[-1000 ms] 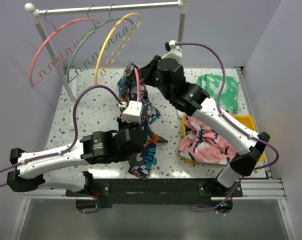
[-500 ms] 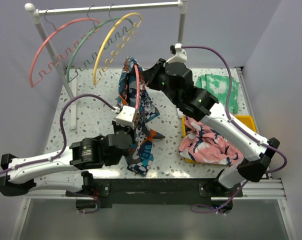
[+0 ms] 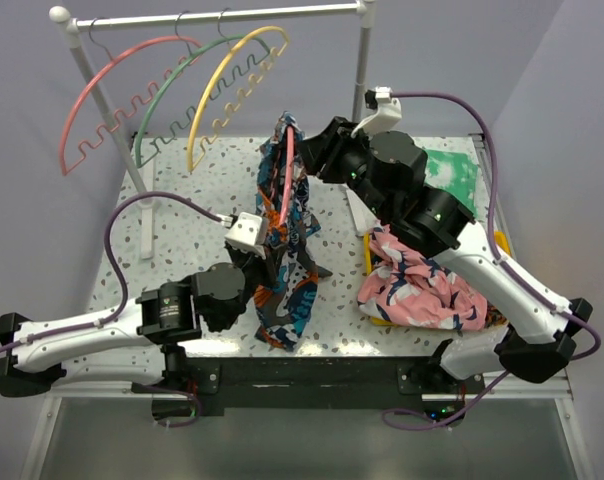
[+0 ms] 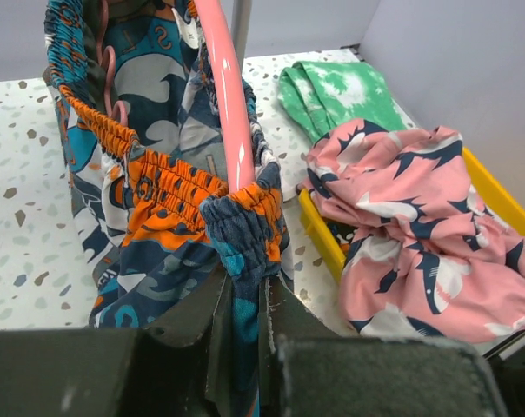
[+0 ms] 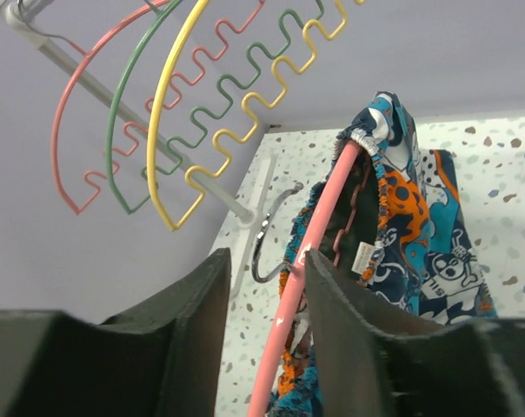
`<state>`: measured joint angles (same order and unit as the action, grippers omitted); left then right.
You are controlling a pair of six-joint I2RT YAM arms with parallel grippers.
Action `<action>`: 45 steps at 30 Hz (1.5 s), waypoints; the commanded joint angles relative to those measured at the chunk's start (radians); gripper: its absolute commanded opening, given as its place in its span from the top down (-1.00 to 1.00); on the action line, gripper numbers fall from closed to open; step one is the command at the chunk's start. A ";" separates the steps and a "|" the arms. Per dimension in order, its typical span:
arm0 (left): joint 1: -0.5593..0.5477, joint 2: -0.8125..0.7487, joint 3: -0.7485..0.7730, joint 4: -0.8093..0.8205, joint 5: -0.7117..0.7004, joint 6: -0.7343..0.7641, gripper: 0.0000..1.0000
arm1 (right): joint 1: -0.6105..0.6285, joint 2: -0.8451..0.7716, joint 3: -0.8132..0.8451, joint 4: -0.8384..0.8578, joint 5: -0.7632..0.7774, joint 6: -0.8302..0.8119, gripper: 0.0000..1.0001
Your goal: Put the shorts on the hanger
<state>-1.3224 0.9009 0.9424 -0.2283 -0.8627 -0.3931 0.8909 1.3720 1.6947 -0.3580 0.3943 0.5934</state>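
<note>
shorts (image 4: pixel 171 204) on hanger (image 4: pixel 231 113), L jaws pinching waistband

Lab: enclosed terrazzo table (image 3: pixel 172 245), garment rack (image 3: pixel 222 14)

soft, matt printed cloth on the shorts (image 4: pixel 167 200), ruched at the waist; smooth glossy plastic for hanger (image 4: pixel 228 113) and bin (image 4: pixel 319 233); speckled stone-look table (image 4: pixel 19 226).

Speckled table (image 3: pixel 172 250) carries green-white cloth (image 4: pixel 332 91) and yellow bin (image 4: pixel 499 195).
</note>
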 commanded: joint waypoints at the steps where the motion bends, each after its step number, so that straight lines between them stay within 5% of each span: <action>1: 0.005 0.000 0.002 0.255 -0.022 -0.036 1.00 | 0.002 -0.033 -0.003 0.030 -0.034 -0.081 -0.01; 9: 0.018 0.072 0.047 0.329 -0.019 -0.039 1.00 | 0.000 -0.097 -0.027 0.048 -0.094 -0.164 -0.74; 12: 0.037 0.089 0.058 0.343 -0.001 -0.047 1.00 | 0.000 -0.126 -0.040 0.067 -0.126 -0.187 -0.84; 18: 0.106 0.122 0.085 0.377 0.097 -0.053 1.00 | 0.002 -0.229 -0.119 0.090 -0.074 -0.178 -0.89; 31: 0.299 0.274 0.334 0.370 0.297 0.017 1.00 | 0.000 -0.567 -0.633 0.083 0.040 -0.135 -0.94; 45: 0.482 0.418 0.545 0.343 0.548 -0.004 1.00 | 0.002 -0.625 -0.756 0.033 -0.038 -0.095 -0.94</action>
<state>-0.8669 1.3060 1.3773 0.0212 -0.4000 -0.4263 0.8909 0.7605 0.9489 -0.3313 0.3664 0.4881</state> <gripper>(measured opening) 0.138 0.968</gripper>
